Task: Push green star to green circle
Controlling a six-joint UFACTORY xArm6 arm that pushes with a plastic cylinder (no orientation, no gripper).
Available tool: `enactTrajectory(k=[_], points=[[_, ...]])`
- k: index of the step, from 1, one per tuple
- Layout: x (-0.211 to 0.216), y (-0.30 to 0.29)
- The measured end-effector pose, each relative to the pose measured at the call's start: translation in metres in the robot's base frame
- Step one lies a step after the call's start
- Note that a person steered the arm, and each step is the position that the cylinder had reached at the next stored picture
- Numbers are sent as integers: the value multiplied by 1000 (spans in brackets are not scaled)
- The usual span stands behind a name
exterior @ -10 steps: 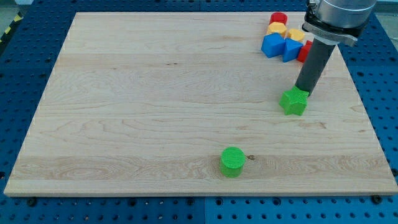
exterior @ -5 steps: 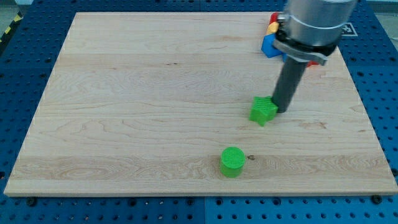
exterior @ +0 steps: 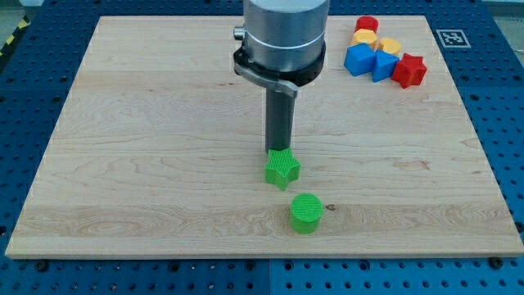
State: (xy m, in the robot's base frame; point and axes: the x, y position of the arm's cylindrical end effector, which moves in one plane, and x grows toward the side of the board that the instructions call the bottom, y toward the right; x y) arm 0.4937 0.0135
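- Wooden board [exterior: 164,123]: pale, light-grained, rectangular; fills most of the view; narrower at the view's top than at the view's bottom; surface lit evenly, with only soft shadows.
- Grain lines: run from the view's left to the view's right across the board; a small dark knot [exterior: 331,206] sits near the bottom edge.
- Blue perforated base [exterior: 508,106]: lies under the board and shows on all four sides; regular rows of round holes.
- Printed marker tag [exterior: 450,38]: black and white square pattern, at the board's top right corner.
- Yellow and black striped strip [exterior: 10,41]: at the view's far upper left, beyond the blue base.
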Motion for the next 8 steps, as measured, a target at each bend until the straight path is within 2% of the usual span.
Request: enactTrajectory(k=[2,3,4,8], points=[[4,53],[5,60],[6,34],[1,11]])
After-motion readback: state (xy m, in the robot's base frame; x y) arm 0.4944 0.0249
